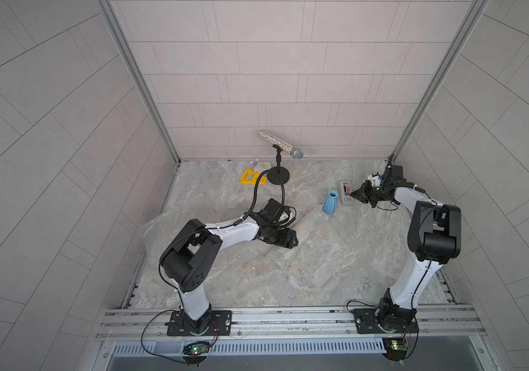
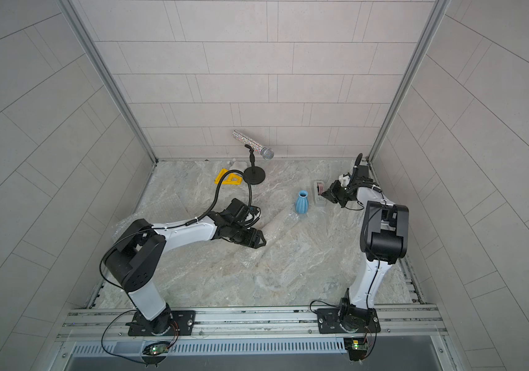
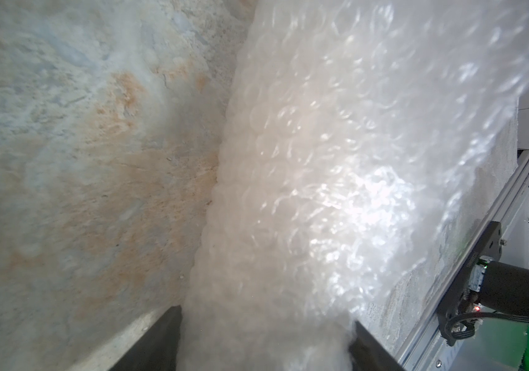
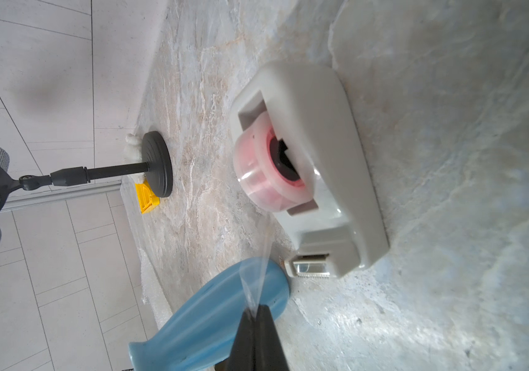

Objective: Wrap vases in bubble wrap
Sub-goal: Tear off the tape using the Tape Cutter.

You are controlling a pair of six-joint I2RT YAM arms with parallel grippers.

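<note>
Left wrist: left jaws wide, clasping rolled bubble wrap [image 3: 289, 192] | right wrist: right jaws pinched shut on tape strip [image 4: 255, 279] from dispenser [image 4: 321, 154]

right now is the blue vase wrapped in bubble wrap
No, the blue vase stands bare and upright beside the tape dispenser.

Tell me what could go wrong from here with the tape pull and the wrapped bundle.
1. The right gripper pinches a clear tape strip stretched from the grey tape dispenser; nothing holds the dispenser down, so it may slide or tip.
2. The strip passes close by the upright light-blue ribbed vase; it could stick and topple it.
3. The left gripper alone clasps the rolled bubble wrap; it may unroll.
</note>
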